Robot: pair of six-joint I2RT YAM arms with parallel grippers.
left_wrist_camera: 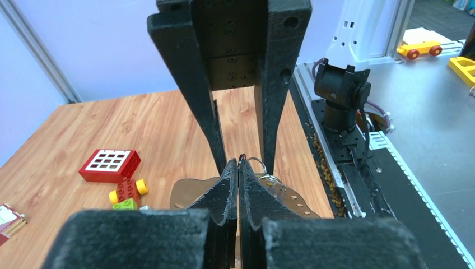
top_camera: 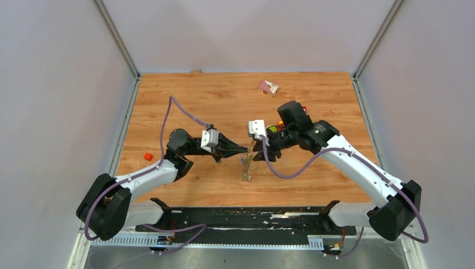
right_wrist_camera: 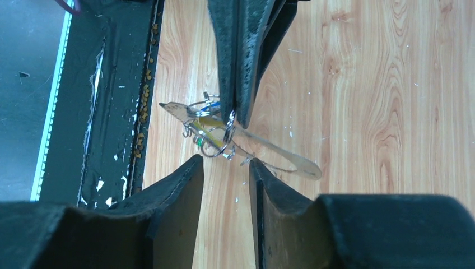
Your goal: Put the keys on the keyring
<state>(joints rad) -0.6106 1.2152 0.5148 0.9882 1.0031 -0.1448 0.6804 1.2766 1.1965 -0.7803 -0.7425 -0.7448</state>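
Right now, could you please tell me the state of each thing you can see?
left gripper: shut, pinching the keyring.
right gripper: open, empty, jaws either side of the left gripper.
keyring: held above the table, bunch hanging below it.
yellow-tagged key: in the hanging bunch; whether it is threaded is unclear.
red grid block: lying flat on the table, untouched.

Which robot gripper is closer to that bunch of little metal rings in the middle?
Left. The left gripper pinches the bunch of rings by one ring; the right gripper faces it close by, jaws apart, gripping nothing.
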